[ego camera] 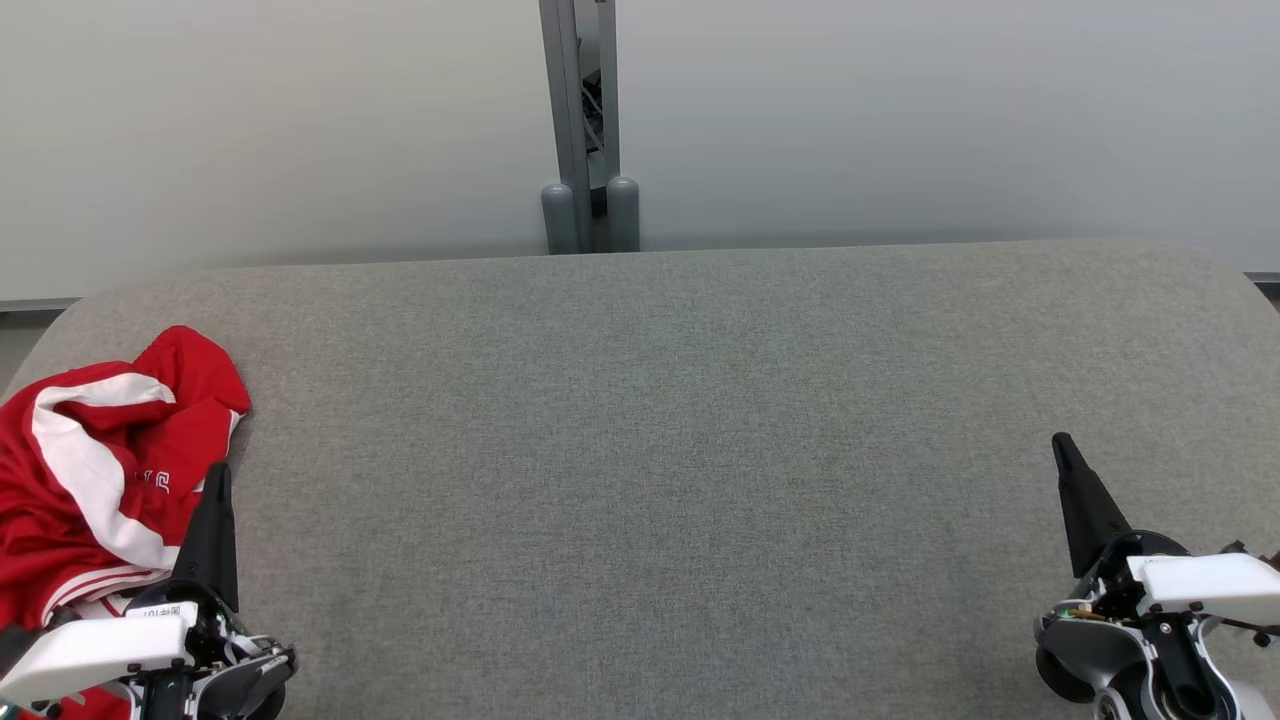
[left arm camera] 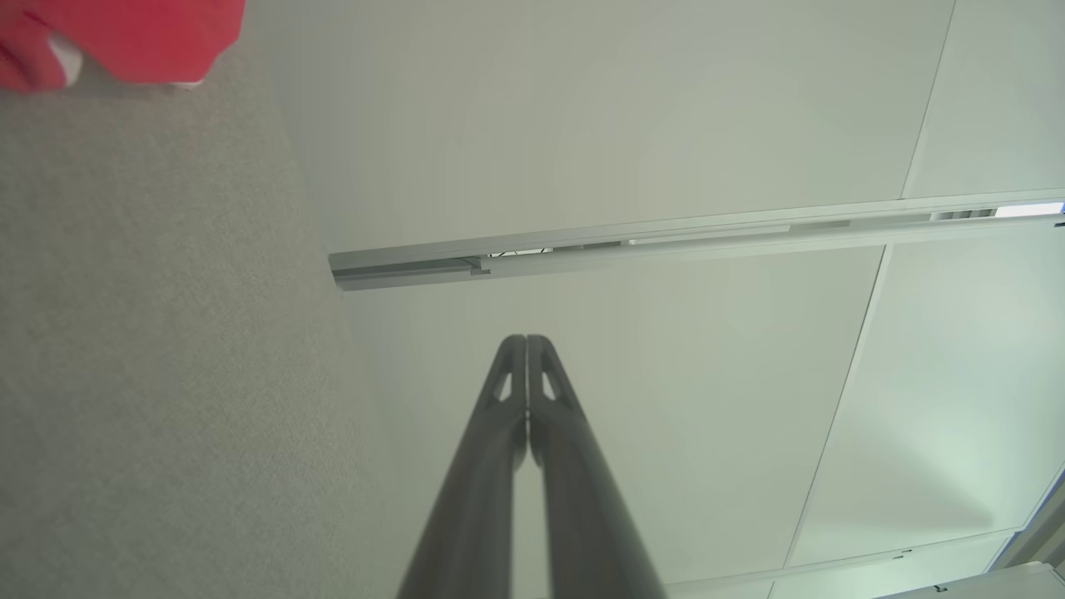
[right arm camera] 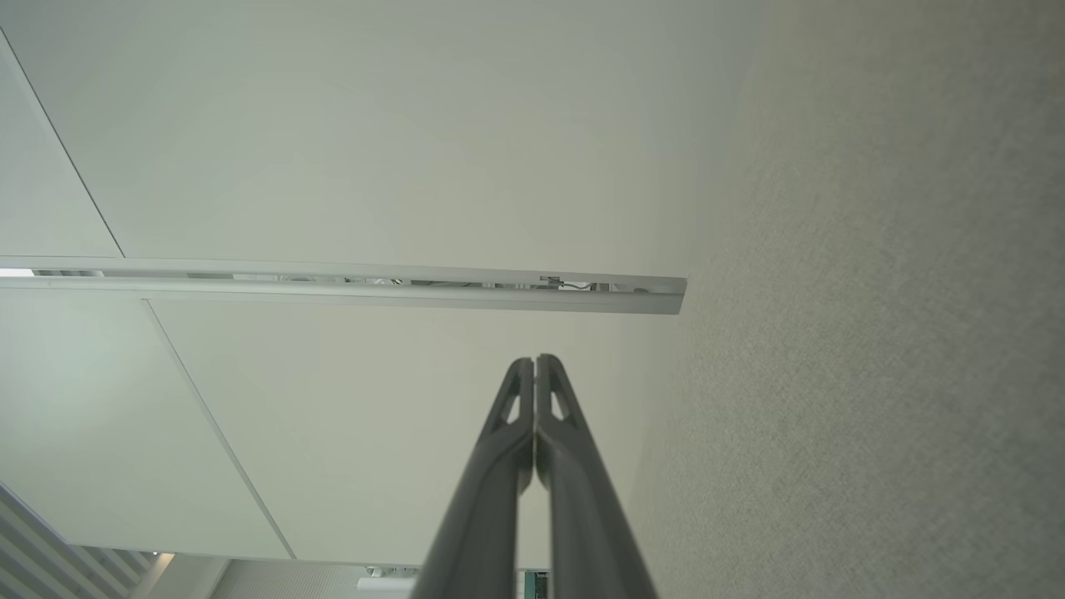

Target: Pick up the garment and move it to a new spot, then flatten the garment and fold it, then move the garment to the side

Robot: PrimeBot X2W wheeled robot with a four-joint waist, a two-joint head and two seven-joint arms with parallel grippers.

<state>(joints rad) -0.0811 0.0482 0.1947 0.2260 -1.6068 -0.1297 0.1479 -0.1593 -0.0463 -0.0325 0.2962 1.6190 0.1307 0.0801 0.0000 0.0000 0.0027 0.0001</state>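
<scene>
**Head view.** Garment [ego camera: 95, 480]: red with white bands, a crumpled heap at the far-left end of the grey padded table [ego camera: 640, 430], partly cut off by the picture's edge. The long axis is judged to run roughly from the near edge toward the far one, and a rounded red lobe is pointed to the far right. No collar or hem can be told. Left gripper [ego camera: 217, 485]: clenched, empty, placed just beside the heap's right flank; contact cannot be told. Right gripper [ego camera: 1065, 455]: clenched, empty, well apart from the garment, over bare table at the right. A grey post [ego camera: 580, 120] is noted against the wall behind.

**Left wrist view.** Fingers [left arm camera: 491, 466] are seen pressed together with nothing between them. A red corner of the garment is shown at the upper left, on the table.

**Right wrist view.** Fingers [right arm camera: 499, 482] are pressed together, nothing held. The table is shown along the right.

**Step in hand, judged.** The pick-up, not yet begun. The left jaws should be opened first, lowered onto a raised fold and closed on few layers. The cloth can then be lifted clear before being carried toward the bare middle.
</scene>
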